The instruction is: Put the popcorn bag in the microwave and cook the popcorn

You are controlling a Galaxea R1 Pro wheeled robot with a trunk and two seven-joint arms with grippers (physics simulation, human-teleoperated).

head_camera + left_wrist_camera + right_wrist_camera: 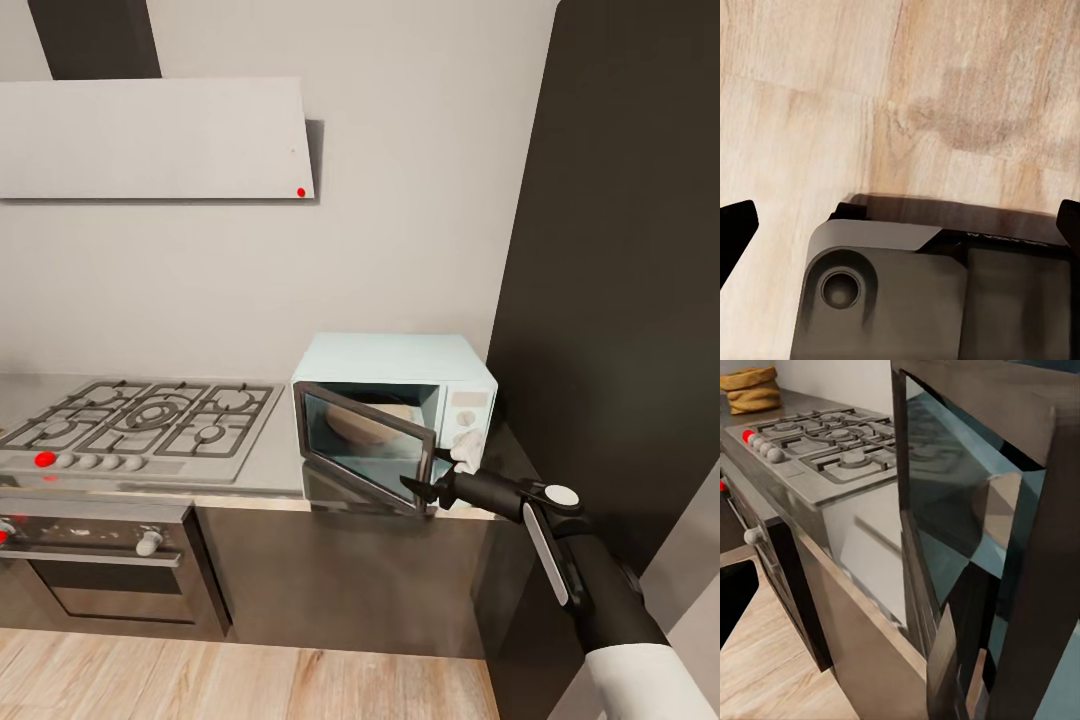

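Standing at centre frame on the worktop [265, 478], the microwave [400, 362] has its door [365, 440] half open. The right pincer [424, 478], state unclear, meets the door's free edge. The popcorn bag [750, 388] sits far beyond the hob [825, 442], upper left in the right wrist view; left pincer [900, 225] spread, idle over floor.

the microwave [395, 400] sits on the countertop [280, 480] to the right of the hob [140, 425], with a tall cabinet [620, 300] just to its right and the hood [150, 138] on the wall above the hob. its door [365, 445] stands ajar, swung toward the front — the right gripper [425, 475] is at the door's free edge. the oven [95, 575] lies under the hob, and the popcorn bag [750, 388] rests on the counter at the hob's far side.
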